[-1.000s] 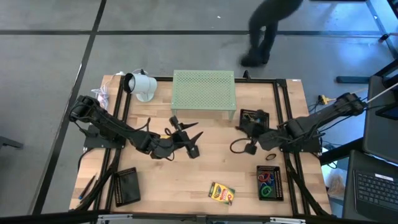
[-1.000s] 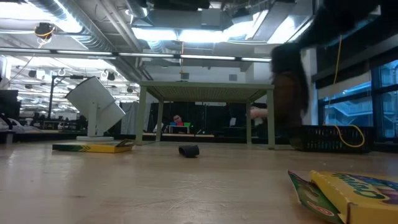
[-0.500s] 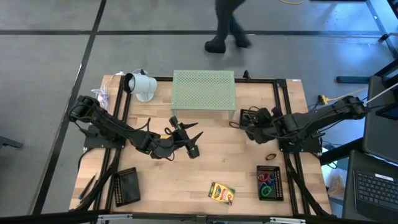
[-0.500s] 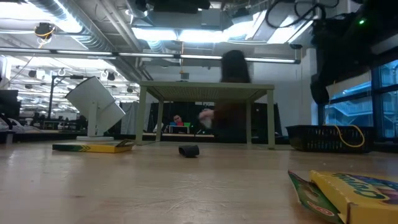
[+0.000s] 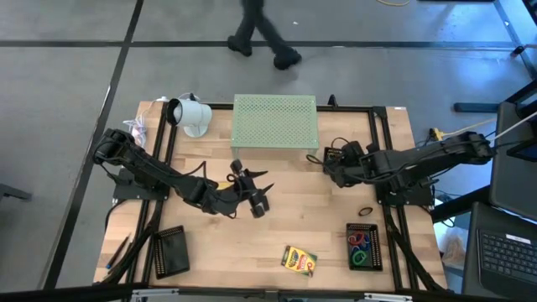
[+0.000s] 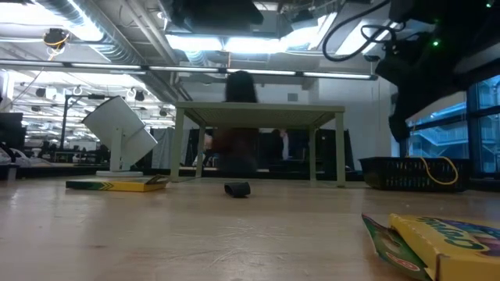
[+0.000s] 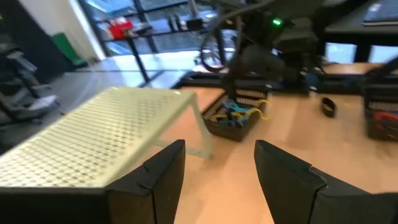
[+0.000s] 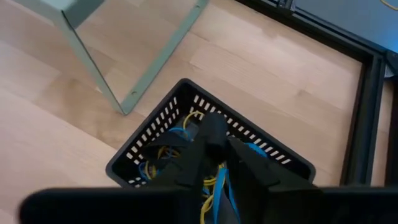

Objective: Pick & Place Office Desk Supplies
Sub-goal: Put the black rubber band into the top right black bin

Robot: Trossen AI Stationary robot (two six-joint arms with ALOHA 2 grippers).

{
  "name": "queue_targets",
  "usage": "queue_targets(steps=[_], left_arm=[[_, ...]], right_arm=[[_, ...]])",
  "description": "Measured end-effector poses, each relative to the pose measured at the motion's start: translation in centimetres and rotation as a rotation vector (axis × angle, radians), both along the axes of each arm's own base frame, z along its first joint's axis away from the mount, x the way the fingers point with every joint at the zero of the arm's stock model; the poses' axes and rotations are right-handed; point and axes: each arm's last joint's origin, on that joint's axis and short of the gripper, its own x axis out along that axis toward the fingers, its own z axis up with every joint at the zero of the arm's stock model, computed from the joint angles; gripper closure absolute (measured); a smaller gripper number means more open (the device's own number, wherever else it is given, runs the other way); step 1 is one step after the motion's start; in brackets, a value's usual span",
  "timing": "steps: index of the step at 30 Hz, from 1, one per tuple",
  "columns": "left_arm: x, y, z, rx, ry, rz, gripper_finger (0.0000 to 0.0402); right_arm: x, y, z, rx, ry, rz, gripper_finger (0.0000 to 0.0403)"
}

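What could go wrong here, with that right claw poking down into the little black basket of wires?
The right gripper sits just over the black basket, fingers close together among yellow and blue loops. A loop could snag on a finger and get pulled back out when the arm lifts. The basket stands close beside a leg of the pale green stand, so a nudge might push it against that. The left gripper hovers open near the stand and could clip its edge.

You're looking at an open robotics lab or workshop: wooden counter [image 5: 277, 226] sitting in a black metal frame [image 5: 382, 134], exposed ceiling ducts [image 6: 117, 39] and strip lights, a person [image 5: 264, 33] walking past on grey concrete.
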Motion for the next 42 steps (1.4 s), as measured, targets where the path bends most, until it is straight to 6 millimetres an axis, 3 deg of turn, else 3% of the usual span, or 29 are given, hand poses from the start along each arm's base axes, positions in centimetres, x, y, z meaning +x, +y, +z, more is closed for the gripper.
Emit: queue_targets(steps=[10,16,23,29,32,42], left_arm=[[-0.2,-0.5,-1.4,-0.086,0.148,-0.215,0.0211],[0.1,-0.7,-3.5,-0.119,0.259,-0.245,0.0204],[1.2,-1.2,-7.8,-0.034,0.44,-0.301,0.0182],[1.5,-1.4,-10.3,0.047,0.638,-0.572,0.0171],[1.8,-0.5,-11.1,-0.016,0.69,-0.668,0.0173],[3.2,4.0,-12.5,-0.082,0.715,-0.522,0.0178]], right_arm=[[0.2,0.0,-0.2,-0.001,0.002,-0.006,0.0203],[0.5,0.1,-0.1,0.015,-0.05,-0.024,0.0155],[0.9,0.2,-0.1,0.045,-0.083,-0.019,0.0147],[0.9,0.2,-0.1,0.046,-0.083,-0.017,0.0158],[0.9,0.2,-0.1,0.046,-0.086,-0.017,0.0163],[1.2,0.3,0.0,0.05,-0.124,-0.017,0.0167]])
